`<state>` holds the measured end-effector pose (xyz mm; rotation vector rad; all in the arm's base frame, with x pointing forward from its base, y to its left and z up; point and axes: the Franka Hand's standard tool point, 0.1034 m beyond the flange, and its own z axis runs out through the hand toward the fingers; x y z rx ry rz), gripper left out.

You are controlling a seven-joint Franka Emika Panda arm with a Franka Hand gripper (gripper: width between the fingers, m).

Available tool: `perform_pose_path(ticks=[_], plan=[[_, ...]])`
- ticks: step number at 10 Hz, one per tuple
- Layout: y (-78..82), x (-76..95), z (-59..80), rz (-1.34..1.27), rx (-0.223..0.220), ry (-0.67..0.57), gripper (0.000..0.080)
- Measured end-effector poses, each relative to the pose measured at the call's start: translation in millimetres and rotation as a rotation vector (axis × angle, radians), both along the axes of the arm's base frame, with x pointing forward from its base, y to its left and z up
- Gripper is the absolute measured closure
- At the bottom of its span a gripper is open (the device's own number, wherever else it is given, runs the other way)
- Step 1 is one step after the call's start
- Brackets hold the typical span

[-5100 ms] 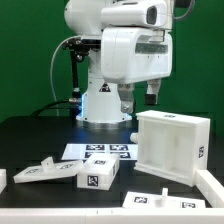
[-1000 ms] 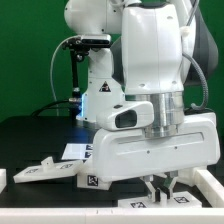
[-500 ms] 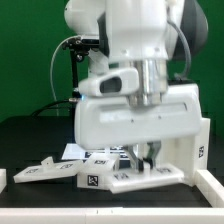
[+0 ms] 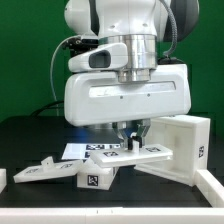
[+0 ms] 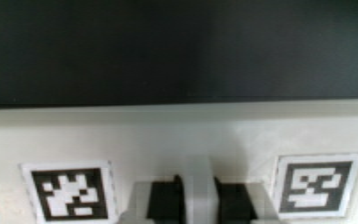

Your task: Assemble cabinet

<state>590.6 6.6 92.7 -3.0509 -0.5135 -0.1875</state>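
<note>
Panel up in the gripper (image 4: 131, 137), right beside the cabinet (image 4: 186, 148)!
Nearest, small tagged blocks (image 4: 97, 178) are lying idle on the counter (image 4: 30, 135). Behind them the gripper is clamping a flat tagged panel (image 4: 150, 153) by its small middle post, apparently holding it off the counter. The cabinet is standing on the exterior view's right. This is looking like the carrying step; next, the panel is needing careful setting-down away from the cabinet.

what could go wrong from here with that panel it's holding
The hand grips the flat tagged panel by its small middle post, so it might tilt or slip. The panel's end sits close to the cabinet; a careless swing could knock the box. The small tagged blocks lie nearby, so a drop might hit them.
</note>
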Motion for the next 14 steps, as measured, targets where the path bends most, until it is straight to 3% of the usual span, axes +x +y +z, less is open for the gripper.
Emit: perform_pose_path(ticks=[1, 2, 3, 4, 5, 7, 8, 9, 10, 11, 12, 14], plan=[[-4.1, -10.7, 3.6, 0.014, -0.006, -0.003, 0.0735], [-20.7, -30.9, 8.6, 0.102, -0.021, -0.007, 0.0735], [-45.3, -58.7, 12.1, 0.127, -0.026, -0.007, 0.0735], [-67.2, -70.7, 23.1, 0.109, -0.025, -0.013, 0.0735], [-73.4, -71.5, 26.1, 0.096, -0.031, -0.029, 0.0735], [-70.6, -72.3, 23.1, 0.101, -0.029, -0.023, 0.0735], [-67.1, -70.9, 19.6, 0.094, -0.028, -0.024, 0.0735], [-46.3, -59.6, -5.7, 0.144, -0.021, -0.051, 0.0735], [-61.6, -73.4, -35.7, 0.235, -0.024, -0.059, 0.0735], [-88.3, -96.3, -36.5, 0.182, -0.027, -0.048, 0.0735], [-89.8, -105.6, -36.0, 0.157, -0.029, -0.049, 0.0735], [-85.7, -102.0, -37.6, 0.171, -0.027, -0.048, 0.0735]])
